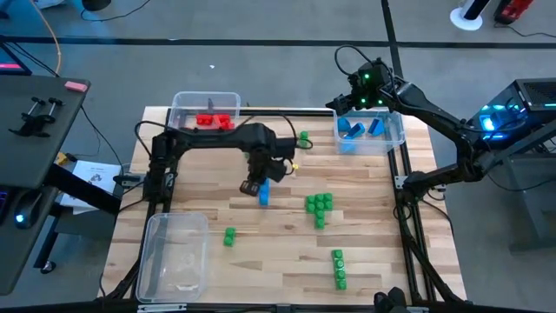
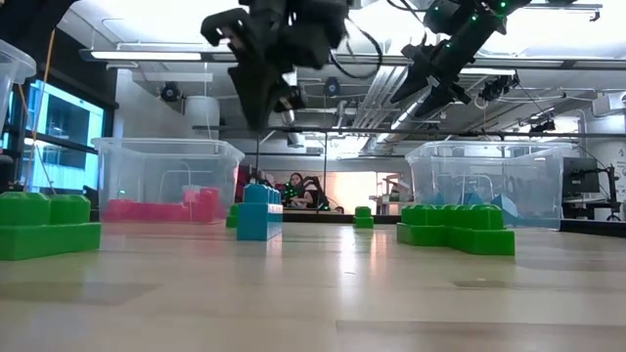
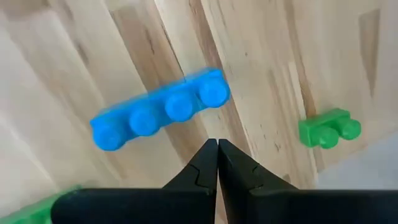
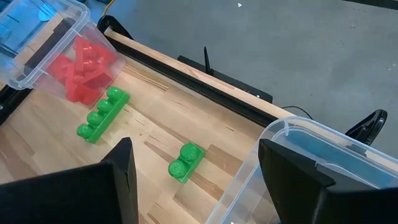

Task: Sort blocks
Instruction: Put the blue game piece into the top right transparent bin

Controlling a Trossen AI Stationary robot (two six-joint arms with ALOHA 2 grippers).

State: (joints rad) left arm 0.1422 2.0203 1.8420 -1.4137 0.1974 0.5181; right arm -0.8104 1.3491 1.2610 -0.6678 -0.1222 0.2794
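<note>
1. Left gripper (image 1: 253, 186) clenched on nothing, hovering just above the blue block (image 1: 264, 196) near the tabletop (image 1: 365, 252) centre.
2. Right gripper (image 1: 359, 103) part open, empty, over the far edge of the bin (image 1: 398, 130) holding blue blocks.
3. Red blocks (image 1: 214, 121) in the other far bin (image 1: 181, 104); green blocks (image 1: 319, 204) scattered beside the blue block.

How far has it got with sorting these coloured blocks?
Partly done. Red blocks already lie in one clear bin, blue blocks in another bin. Nothing is in hand: the left gripper is shut and empty above a loose blue block, and the right gripper is open over the blue bin. All the green blocks lie on the table, and the third bin looks empty.
</note>
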